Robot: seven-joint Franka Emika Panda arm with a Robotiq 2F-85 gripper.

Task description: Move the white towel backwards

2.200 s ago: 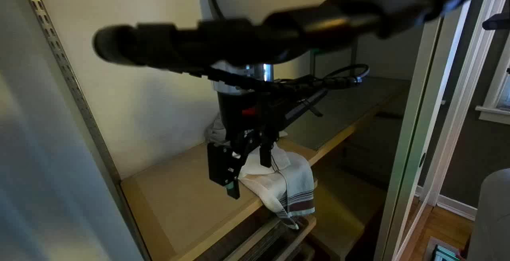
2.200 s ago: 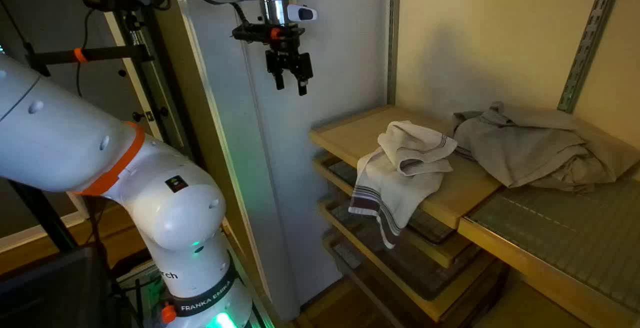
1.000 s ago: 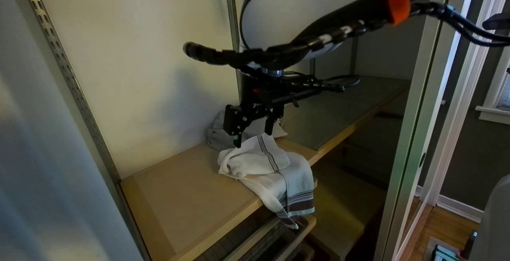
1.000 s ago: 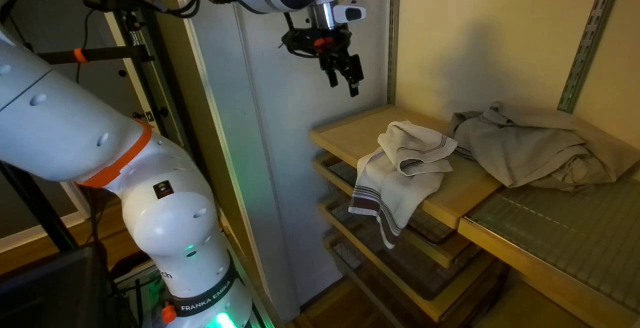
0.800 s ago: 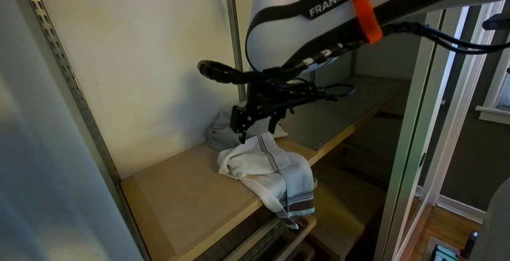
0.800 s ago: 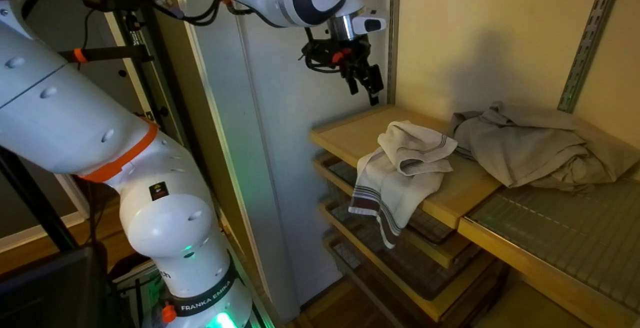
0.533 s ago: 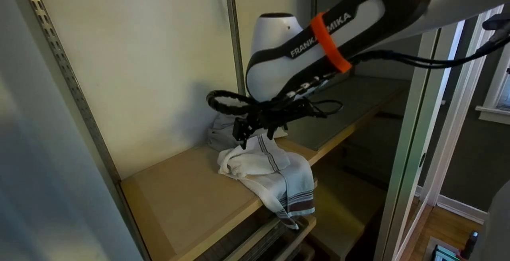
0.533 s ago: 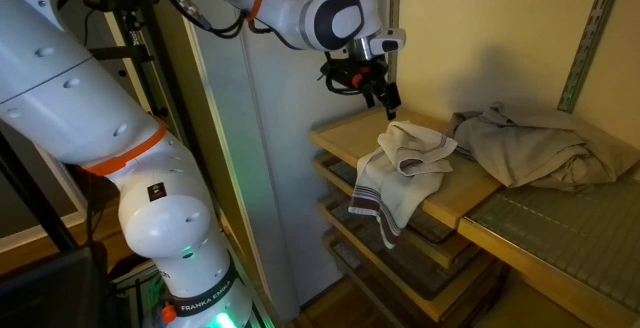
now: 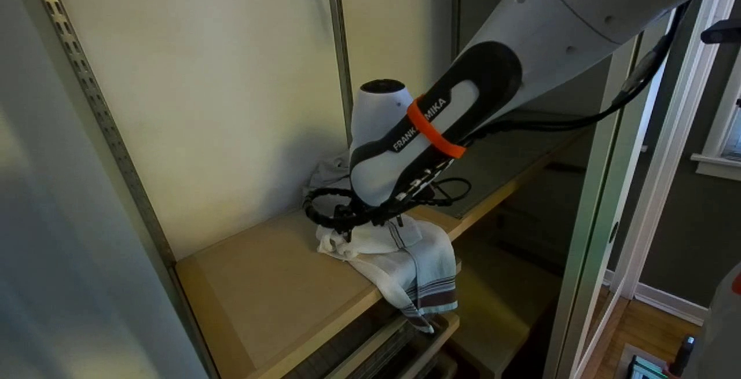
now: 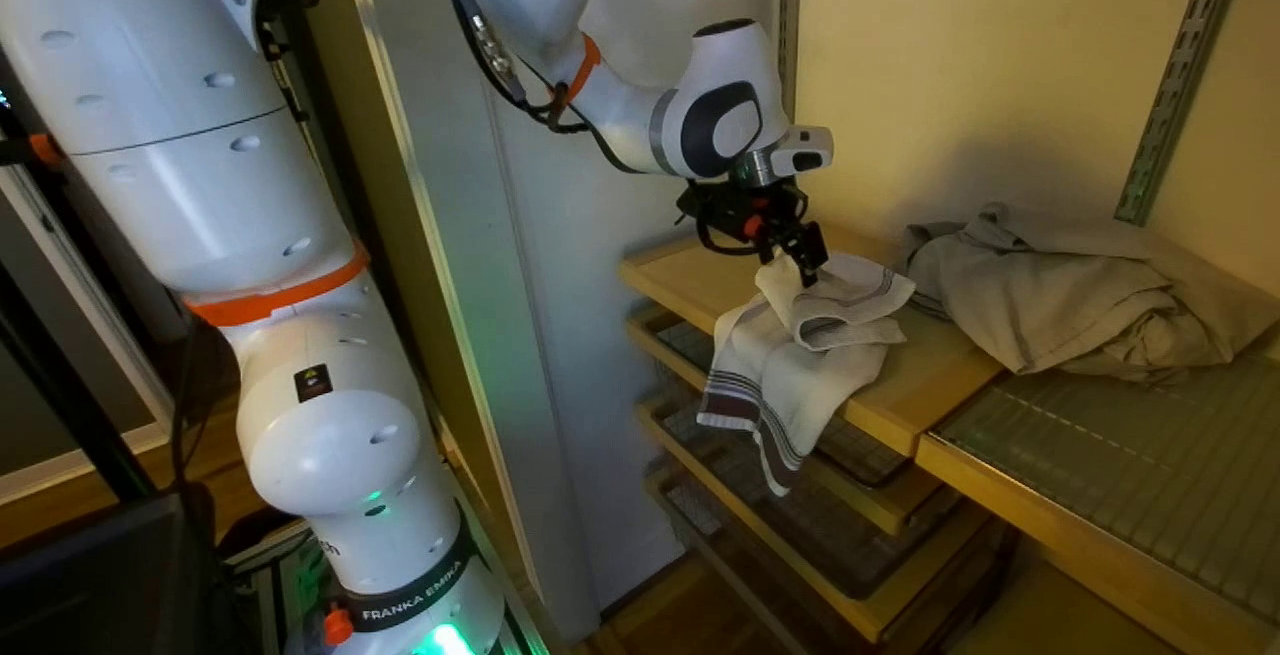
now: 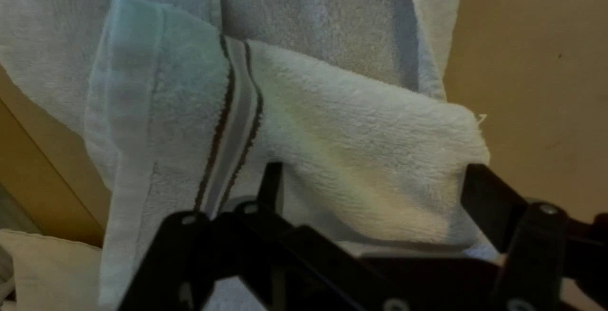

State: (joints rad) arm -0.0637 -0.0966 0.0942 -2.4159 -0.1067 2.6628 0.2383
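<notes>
The white towel (image 9: pixel 431 251) with dark stripes lies bunched on the wooden shelf (image 9: pixel 260 292), and its striped end hangs over the front edge. It also shows in an exterior view (image 10: pixel 835 380) and in the wrist view (image 11: pixel 380 126). My gripper (image 10: pixel 790 269) is open over the towel's bunched upper part, pointing down. In the wrist view, the gripper (image 11: pixel 374 167) has its fingers wide apart with a raised fold of towel between them. I cannot tell whether the fingertips touch the cloth. In an exterior view the arm and cables partly hide the gripper (image 9: pixel 373 231).
A crumpled grey cloth (image 10: pixel 1060 285) lies beside the towel, against the back wall. Pull-out wire baskets (image 10: pixel 760 525) stick out under the shelf. A wire-covered shelf (image 10: pixel 1130 465) adjoins it. A pale side panel (image 10: pixel 620 355) stands close to the arm.
The arm has reached in over the shelf and lowered the gripper from well above onto the towel's bunched part. The gripper stays open. The towel and grey cloth have not visibly moved.
</notes>
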